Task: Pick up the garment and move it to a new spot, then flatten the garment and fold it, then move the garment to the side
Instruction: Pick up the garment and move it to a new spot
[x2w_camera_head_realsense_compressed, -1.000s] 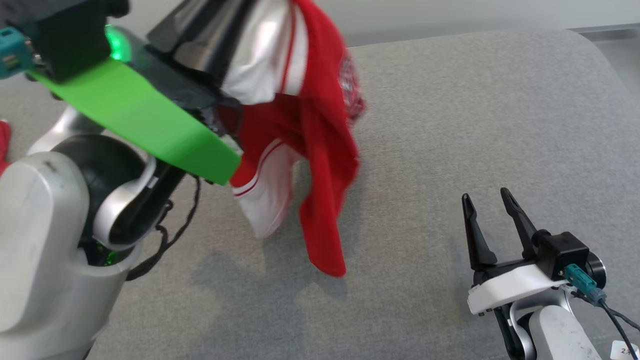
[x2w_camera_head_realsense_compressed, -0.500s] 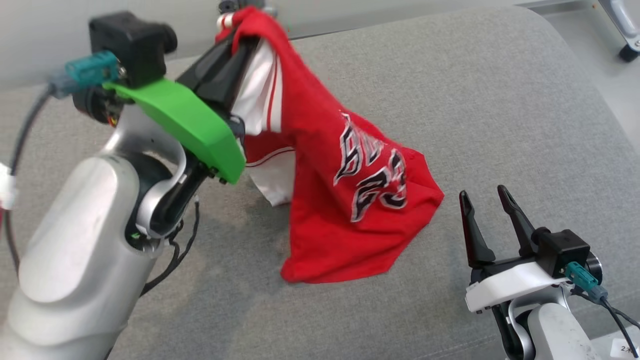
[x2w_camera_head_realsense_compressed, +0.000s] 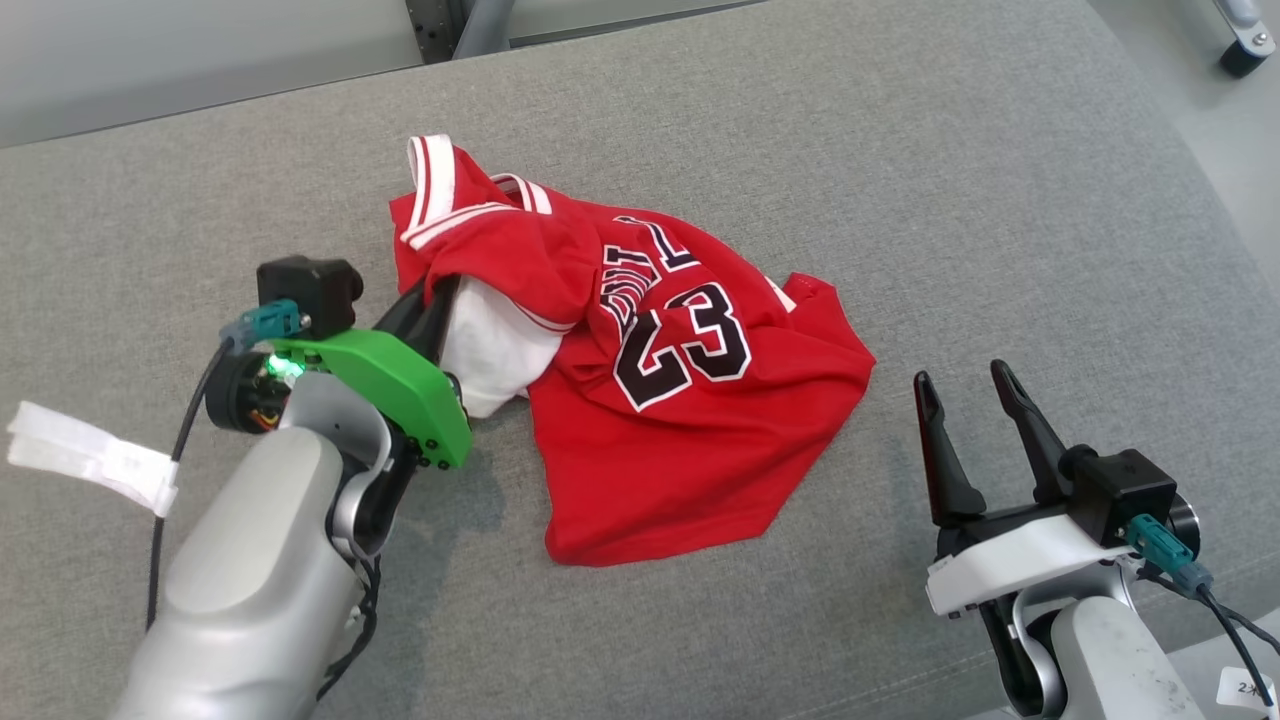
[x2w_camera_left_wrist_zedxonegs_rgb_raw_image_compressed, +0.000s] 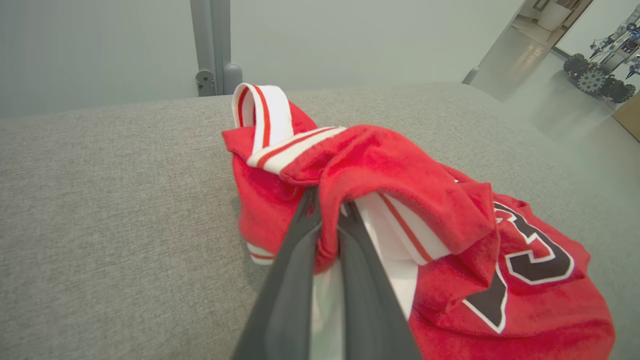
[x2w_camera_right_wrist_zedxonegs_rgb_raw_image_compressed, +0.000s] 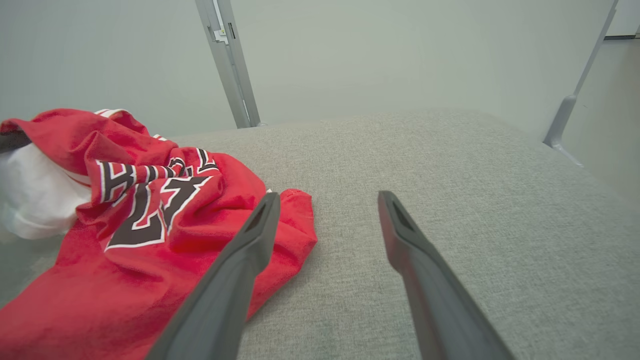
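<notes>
A red jersey (x2w_camera_head_realsense_compressed: 660, 400) with white trim and the number 23 lies crumpled on the grey padded surface (x2w_camera_head_realsense_compressed: 900, 200). My left gripper (x2w_camera_head_realsense_compressed: 435, 300) is shut on a red fold at the jersey's left side, near the white lining. In the left wrist view the two fingers (x2w_camera_left_wrist_zedxonegs_rgb_raw_image_compressed: 300, 260) pinch that fold of the jersey (x2w_camera_left_wrist_zedxonegs_rgb_raw_image_compressed: 400, 170). My right gripper (x2w_camera_head_realsense_compressed: 965, 385) stands open to the right of the jersey, just off its right corner. In the right wrist view the gripper (x2w_camera_right_wrist_zedxonegs_rgb_raw_image_compressed: 325, 200) holds nothing and the jersey (x2w_camera_right_wrist_zedxonegs_rgb_raw_image_compressed: 125, 225) lies to the left.
A white strip (x2w_camera_head_realsense_compressed: 90, 455) hangs off the left arm's cable at the left. A metal post (x2w_camera_head_realsense_compressed: 470, 20) rises behind the surface. A wheeled base (x2w_camera_head_realsense_compressed: 1240, 50) stands on the floor at the top right, past the surface's curved right edge.
My left gripper has come down from high up, and the jersey went from hanging in the air to lying spread on the surface. The head camera has shifted. The right gripper stayed put.
</notes>
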